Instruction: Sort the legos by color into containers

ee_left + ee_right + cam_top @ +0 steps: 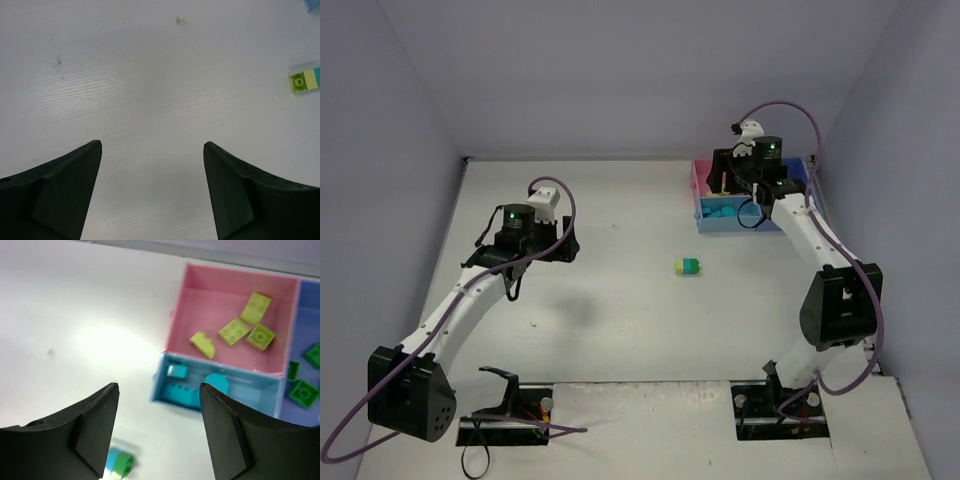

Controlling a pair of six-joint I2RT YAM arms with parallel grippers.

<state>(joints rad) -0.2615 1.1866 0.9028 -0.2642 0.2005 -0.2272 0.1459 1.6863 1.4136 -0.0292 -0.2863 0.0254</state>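
One three-colour lego piece (687, 266), yellow-green, cyan-blue and green, lies on the table between the arms. It also shows at the right edge of the left wrist view (304, 81) and blurred at the bottom of the right wrist view (120, 463). The joined containers stand at the back right. The pink tray (175, 315) holds several yellow-green bricks (234, 331). The light blue tray (161, 390) holds cyan bricks (184, 395). The darker blue tray (300, 315) holds green bricks (302, 391). My right gripper (159, 386) is open and empty, just above the trays' near-left corner (725, 178). My left gripper (152, 145) is open and empty over bare table (563, 245), left of the piece.
The white table (620, 320) is walled at the back and sides. The trays (705, 225) sit near the right wall. The arm bases and cables are at the near edge.
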